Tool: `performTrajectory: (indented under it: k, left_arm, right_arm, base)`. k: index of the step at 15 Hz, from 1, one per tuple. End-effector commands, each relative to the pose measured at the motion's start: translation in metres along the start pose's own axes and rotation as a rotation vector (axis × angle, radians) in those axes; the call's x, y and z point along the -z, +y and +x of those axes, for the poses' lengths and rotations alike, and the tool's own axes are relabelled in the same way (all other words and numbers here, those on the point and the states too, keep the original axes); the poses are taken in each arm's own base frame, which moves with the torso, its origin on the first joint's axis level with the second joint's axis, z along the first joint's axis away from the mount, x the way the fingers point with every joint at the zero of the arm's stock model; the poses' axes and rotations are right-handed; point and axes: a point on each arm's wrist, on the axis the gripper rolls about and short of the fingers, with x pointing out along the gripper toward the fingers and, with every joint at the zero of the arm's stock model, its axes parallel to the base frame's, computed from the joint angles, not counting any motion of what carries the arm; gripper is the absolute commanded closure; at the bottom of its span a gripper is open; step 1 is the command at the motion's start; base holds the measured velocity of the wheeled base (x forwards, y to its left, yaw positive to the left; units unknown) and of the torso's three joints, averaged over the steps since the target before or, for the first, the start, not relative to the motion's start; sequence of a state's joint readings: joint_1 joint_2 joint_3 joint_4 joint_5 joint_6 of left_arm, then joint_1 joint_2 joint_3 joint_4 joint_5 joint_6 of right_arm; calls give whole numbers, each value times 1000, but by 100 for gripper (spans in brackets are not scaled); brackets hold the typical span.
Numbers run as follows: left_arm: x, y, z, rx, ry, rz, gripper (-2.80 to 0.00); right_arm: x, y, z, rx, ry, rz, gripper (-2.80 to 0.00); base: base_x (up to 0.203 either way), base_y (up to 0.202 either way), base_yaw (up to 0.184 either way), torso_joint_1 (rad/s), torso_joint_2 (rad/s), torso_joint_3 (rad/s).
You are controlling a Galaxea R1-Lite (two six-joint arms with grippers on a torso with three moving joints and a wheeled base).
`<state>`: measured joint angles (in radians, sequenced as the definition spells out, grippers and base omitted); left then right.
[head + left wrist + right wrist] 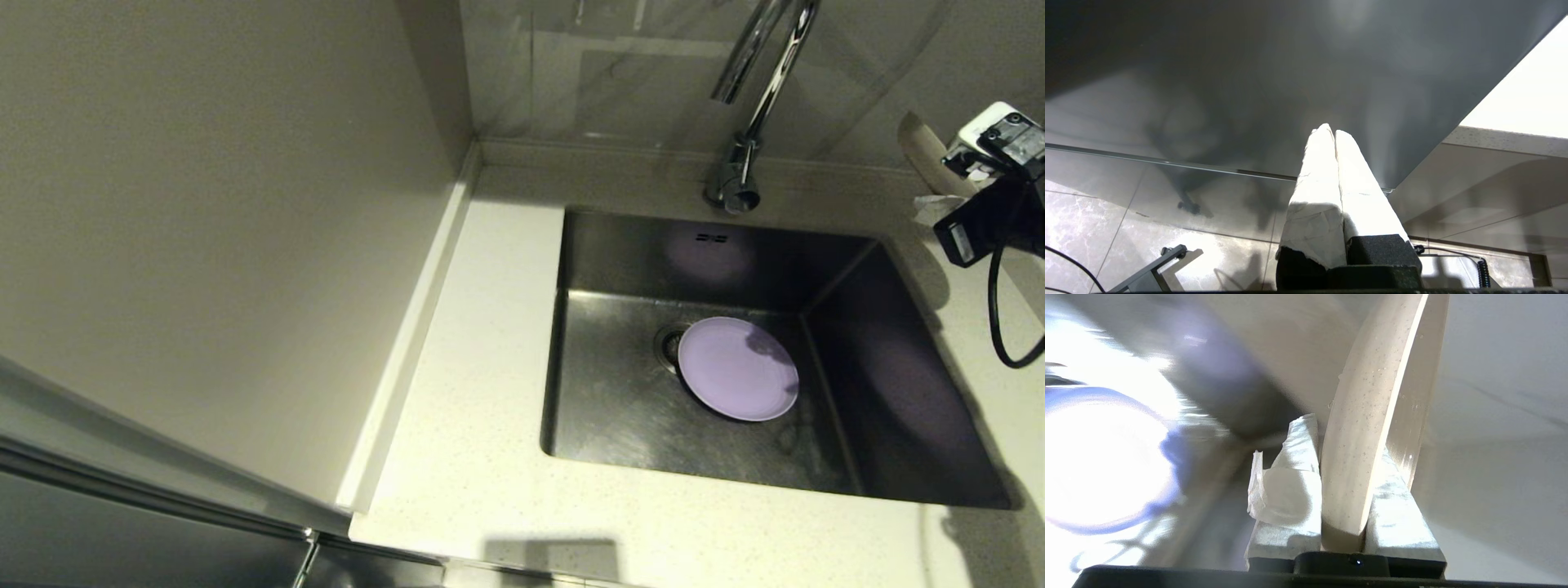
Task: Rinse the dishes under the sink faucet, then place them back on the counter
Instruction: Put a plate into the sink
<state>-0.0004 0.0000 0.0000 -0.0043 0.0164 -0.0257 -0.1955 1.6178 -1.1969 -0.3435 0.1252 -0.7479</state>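
Beige plate (1367, 428) held on edge, its rim pinched between the taped fingers (1286, 490) of the right gripper (1345, 535), above the counter (490, 343) at the sink's 3 o'clock side. Purple plate (737, 368) lies flat on the floor of the sink (620, 408), partly over the drain at its 9 o'clock, below the faucet (747, 122) at 12 o'clock. Left gripper (1335, 139) parked low beside the cabinet, fingers pressed together, empty. No bowl in view. Risk, as judged: the narrow grip on a probably wet rim could let the plate slip or twist, dropping it onto counter or sink.
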Motion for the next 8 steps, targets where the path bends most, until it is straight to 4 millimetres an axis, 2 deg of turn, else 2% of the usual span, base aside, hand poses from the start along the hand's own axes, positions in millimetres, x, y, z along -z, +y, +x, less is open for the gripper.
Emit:
performTrajectory:
  k: [1,5,8]
  left_arm:
    - [0,0,0,-1,-3,0,0]
    - [0,0,0,-1,-3,0,0]
    - [0,0,0,-1,-3,0,0]
  right_arm:
    - [-15,24,-35,-84,-67,-9,0]
    - [-25,91,-47,-256,-59,-29,0]
    - [-35,141,-45,-335,-11,-31,0]
  base:
    - [0,0,0,0,0,0]
    - [0,0,0,0,0,0]
    - [0,0,0,0,0,0]
